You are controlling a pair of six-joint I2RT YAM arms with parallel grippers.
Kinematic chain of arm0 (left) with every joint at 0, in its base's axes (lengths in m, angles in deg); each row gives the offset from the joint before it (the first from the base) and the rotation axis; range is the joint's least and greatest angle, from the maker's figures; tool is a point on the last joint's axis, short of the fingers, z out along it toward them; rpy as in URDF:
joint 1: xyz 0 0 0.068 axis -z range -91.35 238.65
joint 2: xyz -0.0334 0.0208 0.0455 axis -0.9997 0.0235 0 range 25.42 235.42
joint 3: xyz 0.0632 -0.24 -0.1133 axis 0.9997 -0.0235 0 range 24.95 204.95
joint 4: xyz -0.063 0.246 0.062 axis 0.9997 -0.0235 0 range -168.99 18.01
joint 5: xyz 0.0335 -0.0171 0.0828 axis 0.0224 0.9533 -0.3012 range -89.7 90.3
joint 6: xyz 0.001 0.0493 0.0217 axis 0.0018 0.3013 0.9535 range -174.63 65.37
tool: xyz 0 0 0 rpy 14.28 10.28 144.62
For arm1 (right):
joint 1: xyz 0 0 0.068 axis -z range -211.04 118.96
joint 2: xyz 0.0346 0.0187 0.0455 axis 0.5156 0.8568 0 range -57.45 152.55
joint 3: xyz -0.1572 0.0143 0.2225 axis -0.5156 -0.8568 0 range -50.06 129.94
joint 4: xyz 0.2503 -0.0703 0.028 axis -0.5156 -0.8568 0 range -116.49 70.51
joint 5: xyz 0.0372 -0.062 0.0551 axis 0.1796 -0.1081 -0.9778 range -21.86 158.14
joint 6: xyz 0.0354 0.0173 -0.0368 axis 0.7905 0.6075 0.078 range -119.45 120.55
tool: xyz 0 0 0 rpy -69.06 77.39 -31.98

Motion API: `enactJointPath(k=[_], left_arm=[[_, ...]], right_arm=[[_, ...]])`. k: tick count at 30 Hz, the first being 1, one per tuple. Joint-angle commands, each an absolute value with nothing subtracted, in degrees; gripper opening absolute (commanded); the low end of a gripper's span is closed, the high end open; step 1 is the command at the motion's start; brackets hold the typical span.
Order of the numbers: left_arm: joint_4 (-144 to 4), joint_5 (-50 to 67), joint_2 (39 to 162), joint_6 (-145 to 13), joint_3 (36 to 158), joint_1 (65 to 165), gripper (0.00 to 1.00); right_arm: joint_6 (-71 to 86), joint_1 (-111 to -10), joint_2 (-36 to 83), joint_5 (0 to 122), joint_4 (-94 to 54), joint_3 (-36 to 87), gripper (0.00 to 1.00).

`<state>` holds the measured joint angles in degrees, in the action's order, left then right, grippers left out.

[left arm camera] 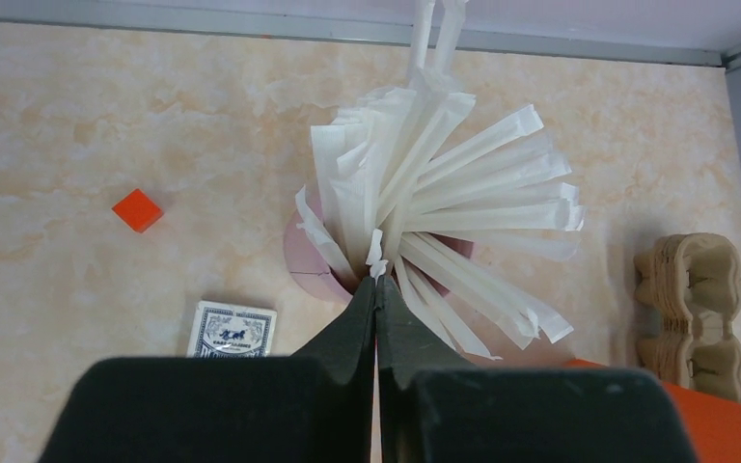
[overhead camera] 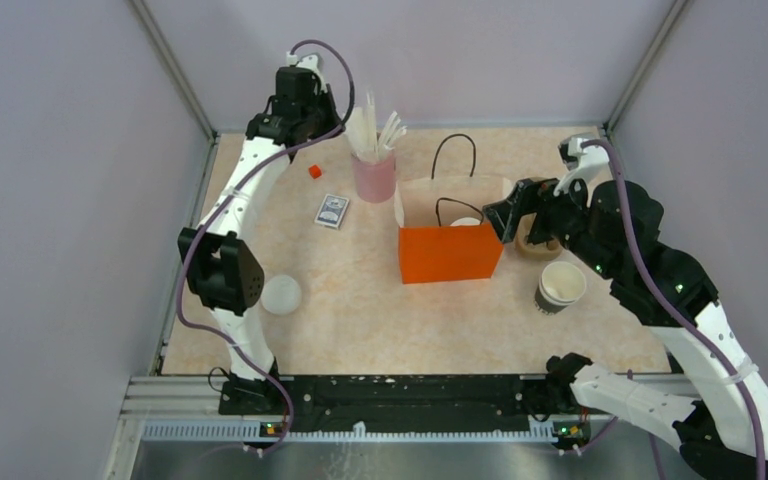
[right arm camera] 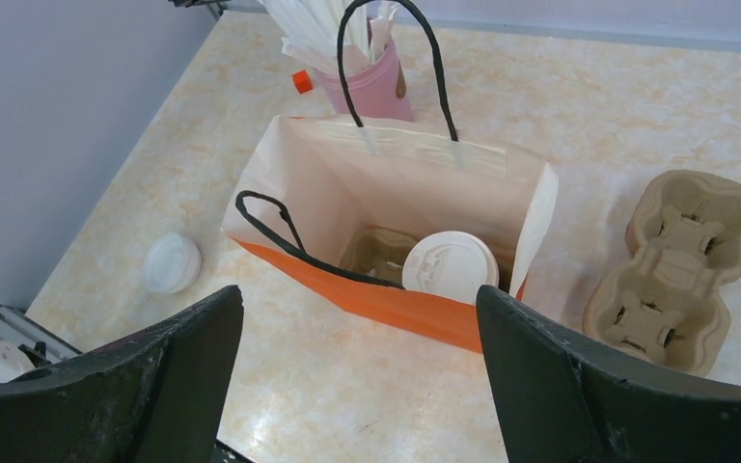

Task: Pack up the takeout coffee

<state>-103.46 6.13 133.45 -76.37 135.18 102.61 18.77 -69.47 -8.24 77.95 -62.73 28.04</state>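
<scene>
The coffee (right arm camera: 450, 267) stands lidded inside the orange bag (right arm camera: 386, 299) at mid-desk, seated in a carrier (right arm camera: 378, 253), so packing looks nearly done. The right gripper (right arm camera: 355, 328) hovers by the bag's right-edge side, jaws wide open and empty; pulling away carelessly could snag a handle and tip bag and coffee. Near the far edge, the left gripper (left arm camera: 376, 289) is closed at the straws (left arm camera: 444, 212); whether it pinches one I cannot tell. A tug might topple the pink cup (overhead camera: 374, 178).
</scene>
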Motion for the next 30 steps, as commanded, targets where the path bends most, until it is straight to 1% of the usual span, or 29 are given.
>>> enactJointPath(k=[1,2,3,5,6,15,19,22,25,30], left_arm=[[-101.09,7.55,129.97,-75.20,138.69,102.54,0.04],[-101.23,7.35,130.04,-75.20,138.77,102.54,0.10],[-101.40,7.27,130.11,-75.16,138.79,102.54,0.11],[-101.73,7.63,130.35,-74.88,138.77,102.54,0.01],[-101.89,7.89,130.39,-74.92,138.79,102.54,0.00],[-102.46,7.38,128.80,-73.95,138.31,102.46,0.00],[-101.12,7.90,126.00,-75.93,138.29,102.53,0.00],[-100.65,8.28,123.53,-78.07,137.58,102.54,0.00],[-100.90,10.20,121.54,-80.38,136.74,102.54,0.00],[-99.73,14.04,118.10,-83.58,135.13,102.54,0.00]], right_arm=[[18.20,-68.92,-8.31,77.79,-60.24,28.83,0.88],[18.18,-68.92,-8.32,77.78,-60.12,28.84,0.88],[18.22,-68.92,-8.32,77.66,-60.08,28.83,0.88],[18.21,-68.96,-8.29,77.50,-59.99,28.85,0.88],[18.19,-68.90,-8.32,77.46,-60.00,28.91,0.88],[17.97,-68.92,-8.24,77.19,-59.91,29.09,0.87],[17.54,-68.92,-8.00,76.85,-59.42,28.75,0.88],[14.16,-68.92,-7.72,73.17,-55.38,27.69,0.88],[10.43,-68.92,-6.48,73.06,-49.69,28.13,0.88],[1.46,-68.91,-0.59,67.73,-36.59,29.55,0.91]])
